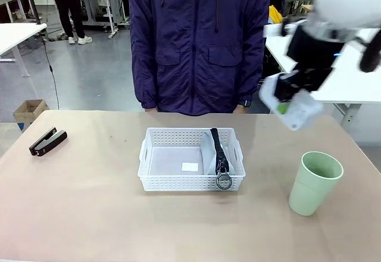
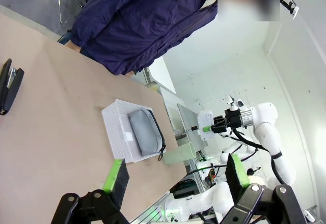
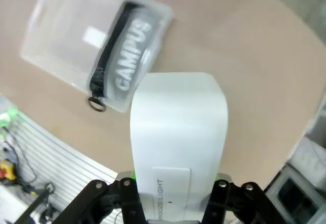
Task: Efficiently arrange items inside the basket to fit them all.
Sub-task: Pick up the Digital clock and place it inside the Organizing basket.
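The white basket (image 1: 190,181) sits mid-table, and the grey pouch (image 1: 209,150) stands on edge along its right side with the ring pull hanging over the front rim. High above the table's right side, my right gripper (image 1: 290,102) is shut on the small white box (image 1: 299,112). In the right wrist view the box (image 3: 178,132) sits between the jaws of that gripper (image 3: 175,186), above and beside the basket (image 3: 56,66) and pouch (image 3: 127,56). A black stapler (image 1: 47,142) lies far left; a pale green cup (image 1: 314,181) stands right. My left gripper (image 2: 175,175) is open and holds nothing.
A person in a dark blue jacket (image 1: 199,41) stands at the far edge behind the basket. A small white label (image 1: 189,167) lies on the basket floor. A cardboard box (image 1: 28,112) sits on the floor beyond the left edge. Other tables stand farther back.
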Robot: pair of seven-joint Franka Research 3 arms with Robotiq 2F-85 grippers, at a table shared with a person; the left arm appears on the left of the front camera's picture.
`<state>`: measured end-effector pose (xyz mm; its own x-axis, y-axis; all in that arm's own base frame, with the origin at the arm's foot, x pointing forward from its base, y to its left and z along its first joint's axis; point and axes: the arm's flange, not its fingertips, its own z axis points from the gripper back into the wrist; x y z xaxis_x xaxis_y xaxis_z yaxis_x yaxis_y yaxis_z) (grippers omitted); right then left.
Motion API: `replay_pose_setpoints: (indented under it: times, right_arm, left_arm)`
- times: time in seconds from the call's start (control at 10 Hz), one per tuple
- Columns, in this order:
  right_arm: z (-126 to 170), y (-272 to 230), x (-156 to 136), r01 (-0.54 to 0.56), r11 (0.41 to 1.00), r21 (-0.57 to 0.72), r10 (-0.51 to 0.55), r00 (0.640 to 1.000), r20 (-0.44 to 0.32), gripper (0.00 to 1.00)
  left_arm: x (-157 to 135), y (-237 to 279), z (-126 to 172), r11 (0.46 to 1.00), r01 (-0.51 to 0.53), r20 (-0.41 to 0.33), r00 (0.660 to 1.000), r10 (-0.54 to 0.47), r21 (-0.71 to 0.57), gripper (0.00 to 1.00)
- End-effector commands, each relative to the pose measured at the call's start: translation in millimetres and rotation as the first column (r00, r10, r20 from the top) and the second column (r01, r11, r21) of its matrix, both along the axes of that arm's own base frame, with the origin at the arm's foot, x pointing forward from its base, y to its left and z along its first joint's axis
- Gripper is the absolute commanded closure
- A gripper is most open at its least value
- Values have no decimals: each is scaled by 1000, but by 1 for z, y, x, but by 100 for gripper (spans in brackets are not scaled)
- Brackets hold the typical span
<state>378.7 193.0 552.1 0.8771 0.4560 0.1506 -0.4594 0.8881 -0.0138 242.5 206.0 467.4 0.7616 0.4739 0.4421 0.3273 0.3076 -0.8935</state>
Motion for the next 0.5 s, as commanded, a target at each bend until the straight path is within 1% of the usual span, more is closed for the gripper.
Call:
replay_pose_setpoints:
  times: [0.0,0.1,0.2,0.3,0.4]
  right_arm:
    - [-12,60,25,-174,984,-48,175,984,13,49]
    - [-27,95,30,-252,967,-34,252,968,-16,49]
    - [-46,128,33,-303,953,26,304,950,-63,49]
    - [-68,158,37,-338,941,15,338,938,-77,49]
    - [-86,177,40,-348,937,-19,347,937,-39,49]
  left_arm:
    - [1,0,2,1000,-2,31,1000,2,-6,0]
    - [1,0,2,1000,-2,31,1000,2,-6,0]
    - [1,0,2,1000,-2,31,1000,2,-6,0]
    - [1,0,2,1000,-2,31,1000,2,-6,0]
    - [1,0,2,1000,-2,31,1000,2,-6,0]
